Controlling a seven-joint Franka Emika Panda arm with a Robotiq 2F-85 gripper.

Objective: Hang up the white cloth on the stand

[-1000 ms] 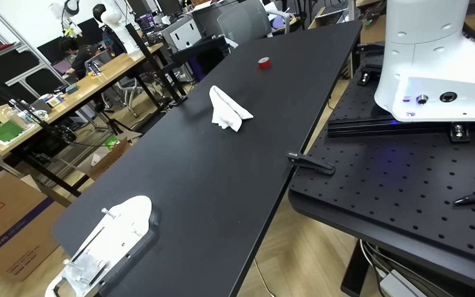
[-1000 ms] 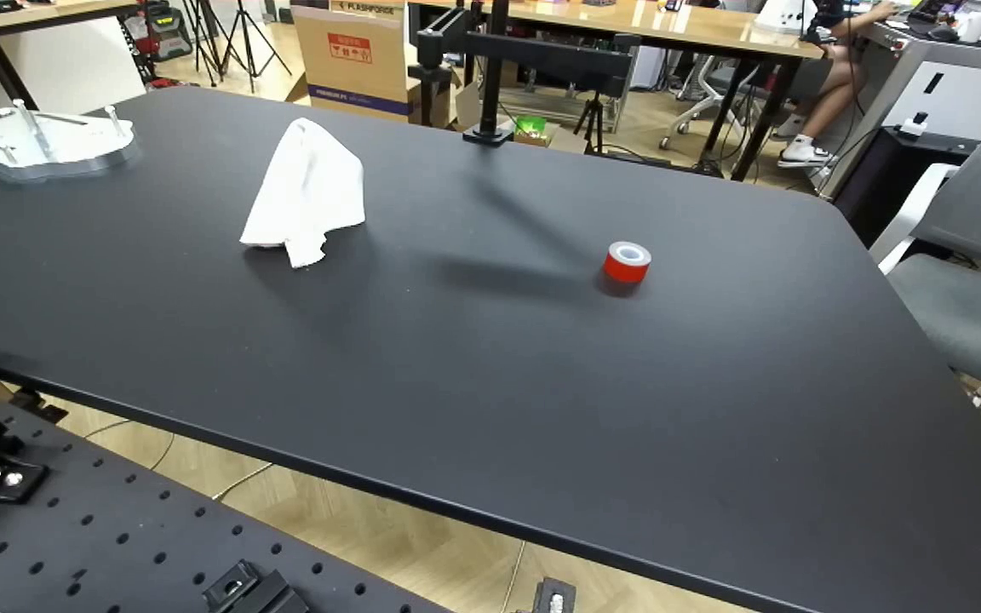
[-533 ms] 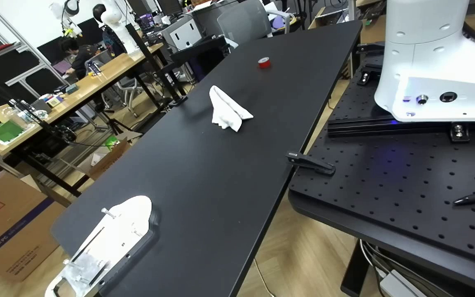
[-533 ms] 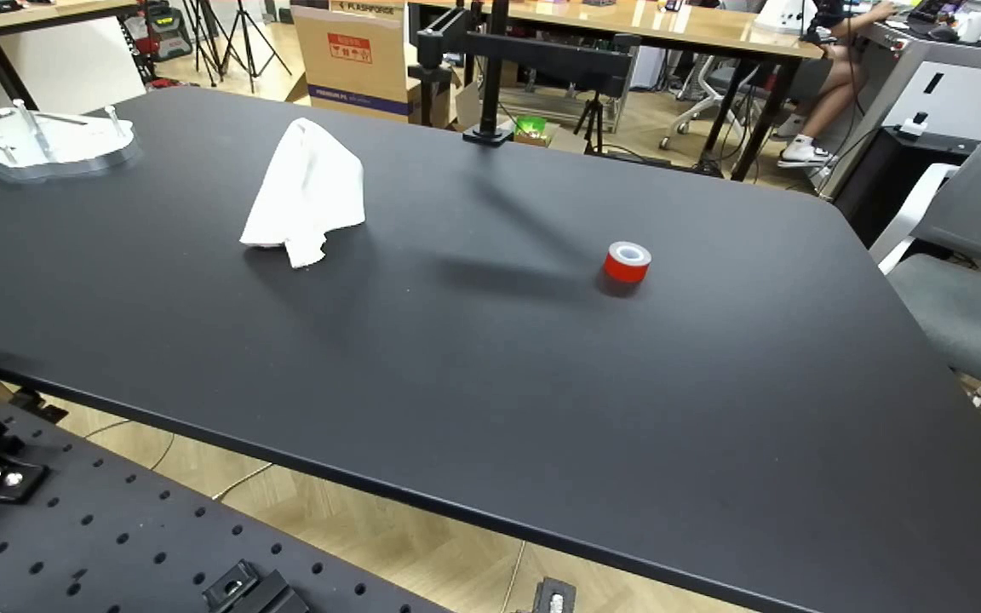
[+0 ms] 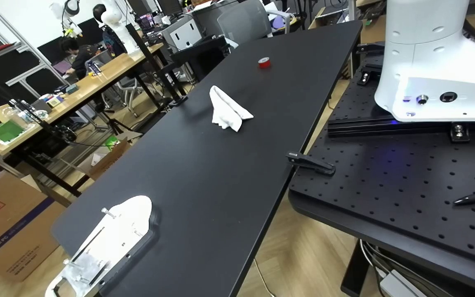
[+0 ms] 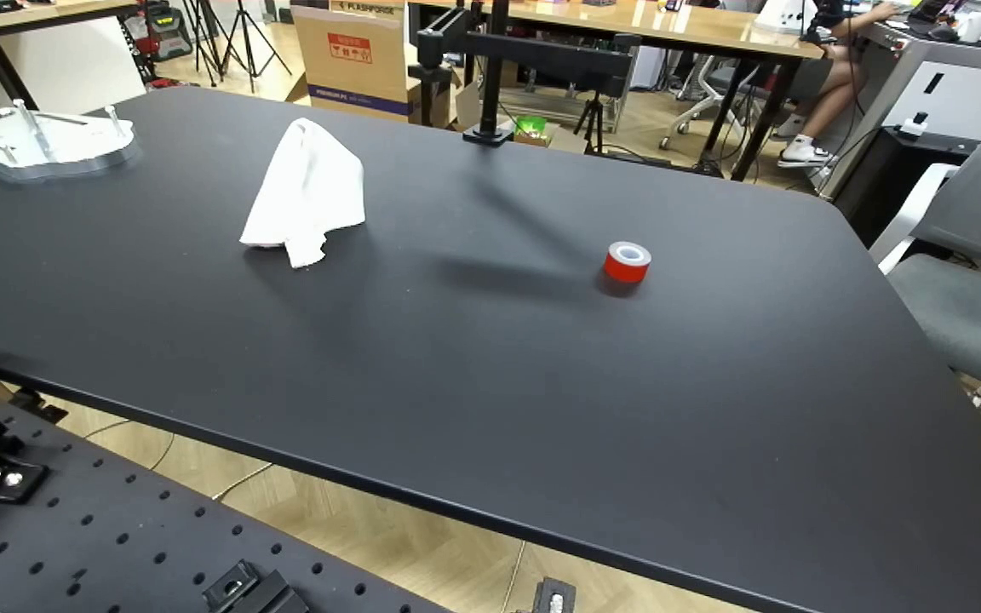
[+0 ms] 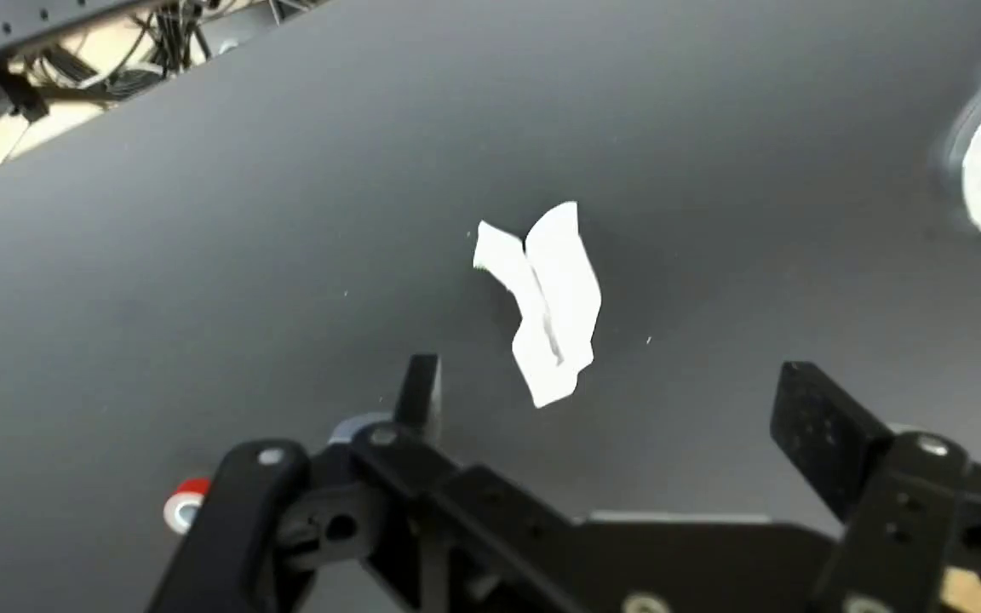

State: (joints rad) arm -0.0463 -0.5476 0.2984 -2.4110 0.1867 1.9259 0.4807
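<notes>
Black table point(image 5: 188, 173); black post point(image 6: 490, 102) at its edge or pegged white rack point(image 5: 109, 239) at one end could be the stand, can't tell which. White cloth point(image 6: 312, 187) sits on the table, well apart from the rack. Step looks like the pick: come down centred, pinch the raised peak, lift slowly so folds don't slip. Cloth looks thin, folded, tented, crease down the middle, ragged lower edge. Fingers point(image 7: 823, 434) spread wide, holding nothing. Red tape roll point(image 6: 627, 271) apart from cloth.
</notes>
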